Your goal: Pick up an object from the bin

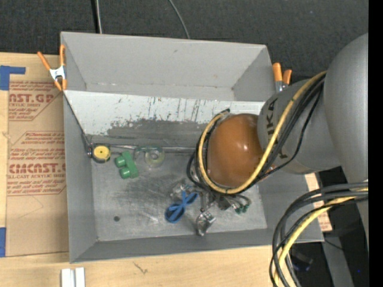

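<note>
My gripper (204, 221) hangs low near the bin's front wall, right of the middle, under the arm's orange dome. Just left of it lies a small blue looped thing (178, 208) with a clear, glinting piece (181, 191) at its upper end. A small dark green thing (242, 207) lies to the gripper's right, partly under the arm. I see nothing held in the gripper.
Further left on the bin floor are a green blocky piece (126, 166), a yellow round piece (100, 153) by the left wall, and a clear round thing (154, 157). The arm and its cables cover the bin's right part.
</note>
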You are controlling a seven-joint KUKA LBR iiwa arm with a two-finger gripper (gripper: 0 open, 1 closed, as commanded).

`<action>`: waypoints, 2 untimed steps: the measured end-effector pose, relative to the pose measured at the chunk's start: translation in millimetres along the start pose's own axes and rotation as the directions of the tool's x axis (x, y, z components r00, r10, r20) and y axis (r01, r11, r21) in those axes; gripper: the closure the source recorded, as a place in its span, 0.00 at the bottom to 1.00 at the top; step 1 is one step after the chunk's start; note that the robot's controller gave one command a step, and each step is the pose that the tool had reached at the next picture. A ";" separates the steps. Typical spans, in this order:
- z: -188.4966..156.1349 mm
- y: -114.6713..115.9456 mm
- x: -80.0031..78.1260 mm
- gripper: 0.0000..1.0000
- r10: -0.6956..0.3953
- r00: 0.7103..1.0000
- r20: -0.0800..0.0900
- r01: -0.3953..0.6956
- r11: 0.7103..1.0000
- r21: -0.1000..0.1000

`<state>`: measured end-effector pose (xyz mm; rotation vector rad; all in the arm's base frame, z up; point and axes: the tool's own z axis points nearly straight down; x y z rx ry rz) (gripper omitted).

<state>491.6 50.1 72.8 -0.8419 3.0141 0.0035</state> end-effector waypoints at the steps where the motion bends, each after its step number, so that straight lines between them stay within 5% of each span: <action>1: -4.0 -0.7 -0.7 1.00 -0.001 1.000 -0.002 0.001 1.000 0.001; 2: -167.8 0.6 -19.0 1.00 -0.006 1.000 -0.003 0.006 1.000 0.002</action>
